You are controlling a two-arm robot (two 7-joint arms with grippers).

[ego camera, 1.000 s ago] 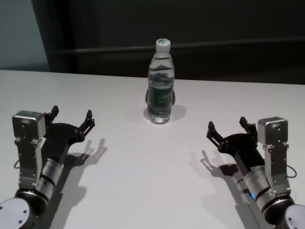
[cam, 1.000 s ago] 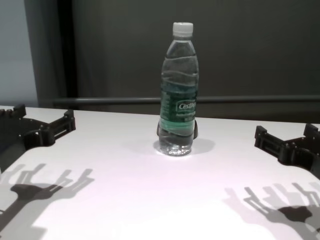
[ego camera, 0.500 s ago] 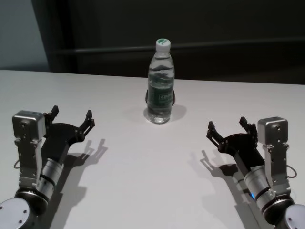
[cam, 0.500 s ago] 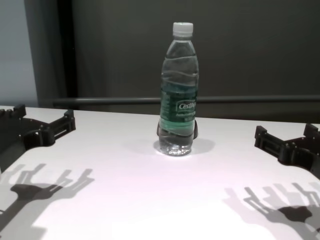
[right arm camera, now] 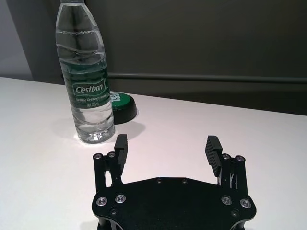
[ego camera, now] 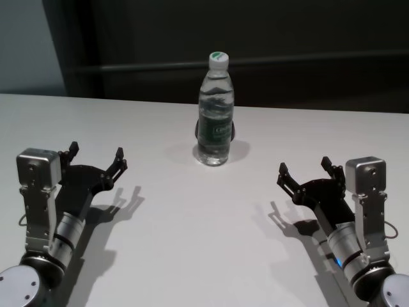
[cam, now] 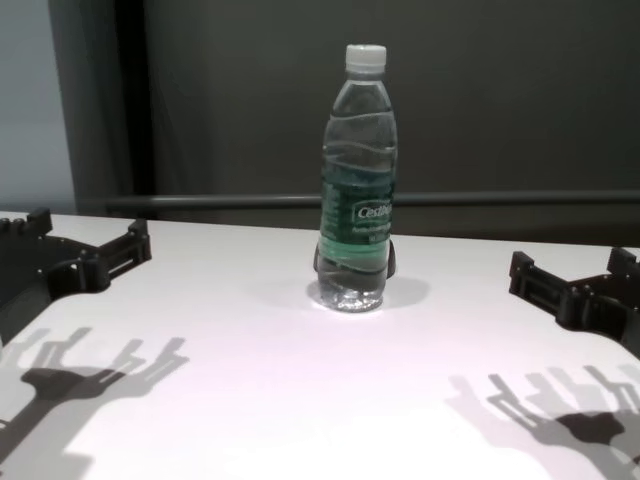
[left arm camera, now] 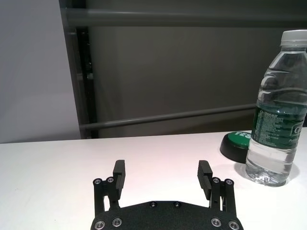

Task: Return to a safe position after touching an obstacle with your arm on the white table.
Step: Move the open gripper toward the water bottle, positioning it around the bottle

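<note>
One bottle [ego camera: 215, 110] of water stands upright at about twelve o'clock on the white surface [ego camera: 204, 243], toward its far side and roughly midway between the two arms; it is clear plastic with a white screw cap and a dark green label bearing white lettering. Just behind its base, at the bottle's own twelve to one o'clock, sits a low round black object with a green top [right arm camera: 119, 102], close against the bottle though I cannot tell whether they touch. Out from there, the left hand [ego camera: 96, 158] hovers over the surface at about eight o'clock from the bottle, well apart from it, its black fingers [left arm camera: 118, 173] spread wide with nothing between them. The right hand [ego camera: 305, 171] sits at about four o'clock from the bottle, likewise well apart, its fingers [right arm camera: 211, 147] also spread and holding nothing. Both hands point toward the far side of the surface and throw sharp shadows on the white beneath them. Beyond the far edge runs a dark wall with a horizontal grey rail [cam: 500, 199].
</note>
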